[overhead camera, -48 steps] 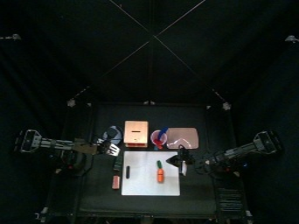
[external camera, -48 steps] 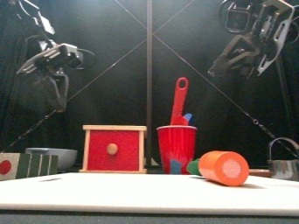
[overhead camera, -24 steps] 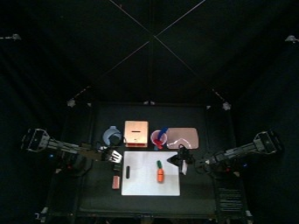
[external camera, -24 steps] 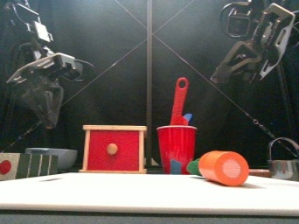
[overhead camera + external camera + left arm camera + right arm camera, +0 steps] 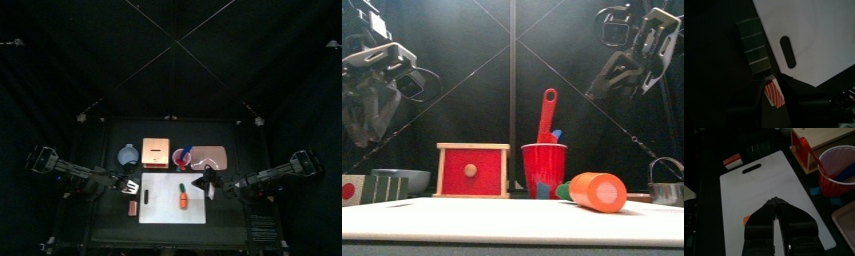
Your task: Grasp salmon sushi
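**Clerk:** Start at the left. Condition of that arm?

**Inspector:** The left gripper point(image 5: 130, 187) hangs well above the tabletop point(image 5: 118, 222), over its left part. The jaws stand spread and hold nothing. In its own wrist view the salmon sushi point(image 5: 774, 95) shows in the gap between them, far below.

**Clerk:** Location of the salmon sushi?

**Inspector:** It lies flat on the black tabletop, just beside the left edge of the white mat point(image 5: 167, 182) and toward the front. It is a small red-orange striped block. From above it sits just in front of the left gripper. A dark green segmented block point(image 5: 754, 47) lies just beside it, also off the mat.

**Clerk:** On the mat itself?

**Inspector:** An orange-red carrot-like piece point(image 5: 183, 195) lies lengthwise near the middle. The mat's handle slot point(image 5: 786, 51) is at the sushi's end.

**Clerk:** Behind the mat?

**Inspector:** A red wooden box point(image 5: 473, 170) with a round knob. To its right is a red cup point(image 5: 544, 170) with a red utensil point(image 5: 548, 110) standing in it. A metal pot point(image 5: 667, 185) is at the far right.

**Clerk:** And the right arm?

**Inspector:** The right gripper point(image 5: 774, 202) hovers over the right side of the mat. Its jaws are pressed together at the tips, with nothing seen between them. It is well apart from the sushi.
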You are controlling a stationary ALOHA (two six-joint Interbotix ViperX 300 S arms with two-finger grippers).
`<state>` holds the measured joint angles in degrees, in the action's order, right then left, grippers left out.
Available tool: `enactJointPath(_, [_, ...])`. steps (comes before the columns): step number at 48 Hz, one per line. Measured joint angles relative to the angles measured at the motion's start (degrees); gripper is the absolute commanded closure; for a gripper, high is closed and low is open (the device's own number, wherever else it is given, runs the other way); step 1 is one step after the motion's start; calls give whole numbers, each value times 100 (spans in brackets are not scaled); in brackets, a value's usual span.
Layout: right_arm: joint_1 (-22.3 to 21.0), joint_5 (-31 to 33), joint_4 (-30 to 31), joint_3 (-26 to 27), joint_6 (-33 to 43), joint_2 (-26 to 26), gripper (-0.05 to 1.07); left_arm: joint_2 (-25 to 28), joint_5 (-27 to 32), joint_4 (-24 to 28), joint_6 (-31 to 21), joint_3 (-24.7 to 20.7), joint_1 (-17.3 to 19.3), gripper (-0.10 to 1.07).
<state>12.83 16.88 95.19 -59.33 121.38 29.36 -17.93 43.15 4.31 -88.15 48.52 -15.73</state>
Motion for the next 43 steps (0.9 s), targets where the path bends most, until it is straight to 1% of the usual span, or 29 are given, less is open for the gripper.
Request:
enactJointPath(7, [0, 0, -9, -9, 0, 0, 61, 185, 158, 9, -369, -132, -149, 7])
enactJointPath(13, [0, 0, -9, 0, 9, 0, 61, 343, 527, 123, -782, -334, -316, 7])
enactJointPath(20, [0, 0, -18, -18, 0, -9, 61, 598, 1090, 149, -1424, -571, -642, 7])
enactJointPath(24, [-9, 0, -26, -62, 0, 0, 61, 729, 1187, 167, -1679, -729, -835, 7])
enactJointPath(28, [-26, 0, -35, -97, 9, -9, 61, 861, 1178, 176, -1767, -844, -932, 7])
enactJointPath(34, [-53, 0, -44, -132, 18, -9, 61, 1187, 993, 176, -1767, -1046, -940, 6])
enactJointPath(39, [-62, 0, -62, -141, 18, -18, 61, 1494, 879, 167, -1758, -1116, -940, 6])
enactJointPath(43, [-62, 0, -79, -149, 9, -18, 61, 1644, 765, 176, -1749, -1116, -940, 6])
